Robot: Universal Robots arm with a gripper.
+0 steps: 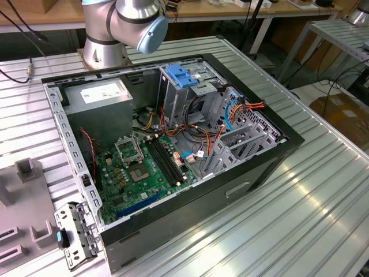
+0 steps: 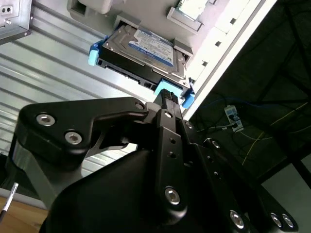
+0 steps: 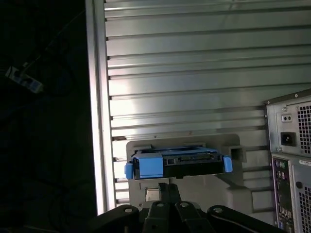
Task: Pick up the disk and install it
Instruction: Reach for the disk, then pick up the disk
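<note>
Robotics lab: opened computer case (image 1: 230,190) on ribbed aluminium bench (image 1: 300,219), workbenches (image 1: 34,20) behind.

We see a flat, rectangular, dark-metal hard disk (image 2: 141,53) with a white-and-blue label and blue plastic side rails. It stands on edge, label facing sideways, in a pale grey holder (image 3: 218,143) on the ribbed metal table (image 3: 194,73).

In the second wrist view the tool (image 2: 167,97) hides part of the disk (image 2: 148,47). The arm (image 1: 124,23) is cut off at the exterior view's top.
</note>
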